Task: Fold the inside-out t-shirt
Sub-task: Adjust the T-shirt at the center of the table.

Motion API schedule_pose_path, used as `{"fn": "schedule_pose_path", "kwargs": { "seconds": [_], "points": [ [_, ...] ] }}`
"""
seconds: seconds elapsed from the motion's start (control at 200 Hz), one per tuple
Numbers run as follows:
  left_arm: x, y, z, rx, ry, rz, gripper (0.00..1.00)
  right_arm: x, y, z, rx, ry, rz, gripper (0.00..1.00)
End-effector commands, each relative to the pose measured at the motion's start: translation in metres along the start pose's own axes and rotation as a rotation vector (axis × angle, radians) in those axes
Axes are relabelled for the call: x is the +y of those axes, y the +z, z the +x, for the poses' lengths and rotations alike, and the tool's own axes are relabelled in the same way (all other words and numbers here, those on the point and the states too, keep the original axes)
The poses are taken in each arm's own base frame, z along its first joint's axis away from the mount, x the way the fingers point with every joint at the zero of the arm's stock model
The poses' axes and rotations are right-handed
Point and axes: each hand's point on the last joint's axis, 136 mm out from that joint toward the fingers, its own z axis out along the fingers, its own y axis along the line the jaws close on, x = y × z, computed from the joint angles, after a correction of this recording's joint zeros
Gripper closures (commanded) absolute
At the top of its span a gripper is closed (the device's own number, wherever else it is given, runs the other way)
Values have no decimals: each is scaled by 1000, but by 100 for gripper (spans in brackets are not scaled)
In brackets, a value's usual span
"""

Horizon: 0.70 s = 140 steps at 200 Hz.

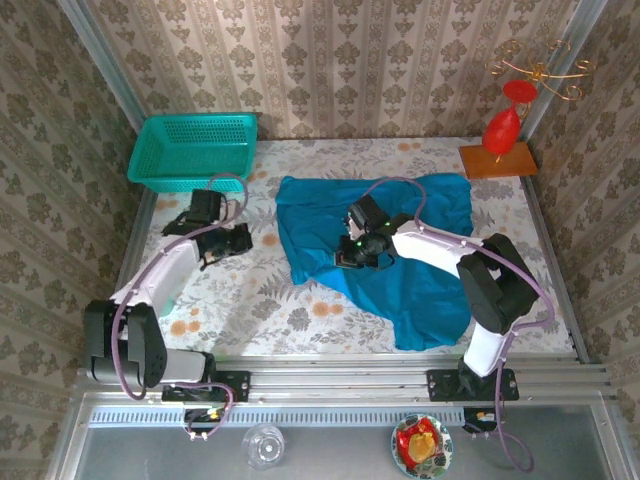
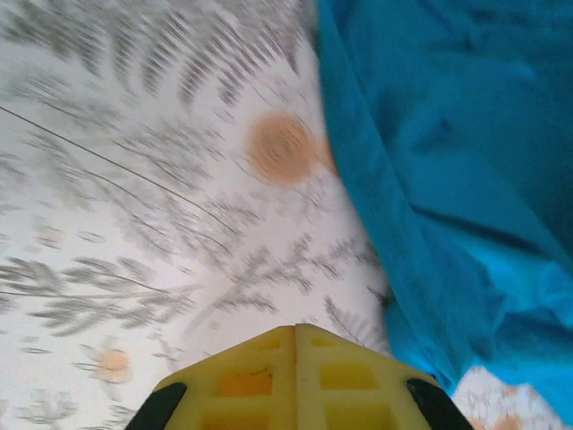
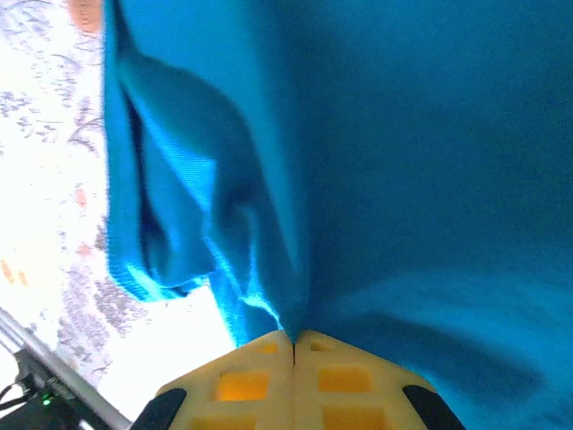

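The inside-out t-shirt [image 1: 420,290] lies rumpled to the right of the teal basket [image 1: 195,121], no clean fold yet, so nearly everything's left. The right gripper [image 1: 352,256] stretches low, pinched onto the cloth's basket-side part. The left gripper [image 1: 232,240], fingers together and empty, hovers just below the basket.

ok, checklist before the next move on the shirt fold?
1. Grip of right end effector on the t-shirt: ok, a fold runs into its closed tips.
2. Cloth in left end effector: not ok, shut and empty above the table, beside the shirt's edge.
3. T-shirt lying flat: not ok, rumpled.
4. Teal basket apart from the shirt: ok.
5. Which side faces out: cannot tell.
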Motion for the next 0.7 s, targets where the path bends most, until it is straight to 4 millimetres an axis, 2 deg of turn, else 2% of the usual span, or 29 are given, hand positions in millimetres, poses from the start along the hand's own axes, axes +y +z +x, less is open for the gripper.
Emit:
{"fn": "schedule_pose_path", "kwargs": {
  "seconds": [0.0,0.07,0.13,0.225,0.38,0.49,0.58,0.695],
  "points": [
    [-44,7,16,26,76,116,79,-32,3,4,-1,46,150,100],
    [-65,16,28,46,105,144,68,-34,4,3,-4,58,149,100],
    [-82,22,42,76,141,142,63,-34,5,3,-2,61,143,100],
    [-94,36,59,120,176,99,57,-31,7,4,3,62,129,100],
    [-90,61,81,180,193,1,53,-27,6,2,1,59,116,100],
    [-75,76,93,222,218,-94,53,-26,2,1,-8,56,114,100],
    [-60,81,95,225,233,-163,53,-26,-2,1,-15,53,119,100],
    [-45,83,83,178,212,-186,57,-25,-7,0,-26,48,118,100]
  ]
}}
